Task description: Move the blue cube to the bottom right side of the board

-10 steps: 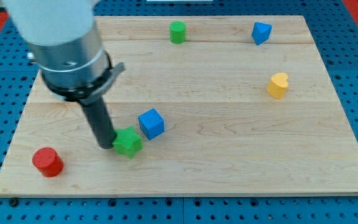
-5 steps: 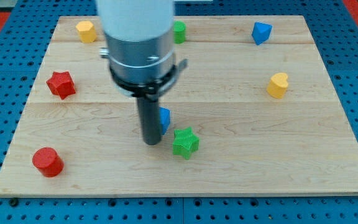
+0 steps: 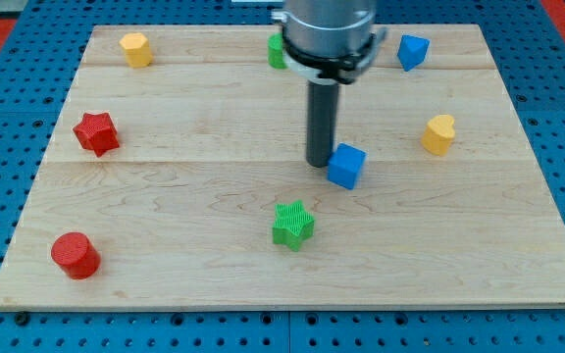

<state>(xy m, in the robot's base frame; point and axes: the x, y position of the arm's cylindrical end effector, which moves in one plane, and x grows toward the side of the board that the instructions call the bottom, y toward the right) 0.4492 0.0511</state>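
The blue cube (image 3: 346, 165) lies near the middle of the wooden board (image 3: 518, 275), a little right of centre. My tip (image 3: 320, 162) stands just left of the cube, touching or almost touching its left face. The dark rod rises from there to the arm's grey body at the view's top.
A green star (image 3: 292, 224) lies below and left of the cube. A yellow block (image 3: 438, 134) is at the right, a blue block (image 3: 412, 51) at top right, a green block (image 3: 277, 49) behind the arm. A red star (image 3: 96, 132), a red cylinder (image 3: 75, 255) and a yellow block (image 3: 135, 48) are at the left.
My tip has moved right and upward across the board. The blue cube has slid right and up with it. The green star was pushed right earlier and now lies still.
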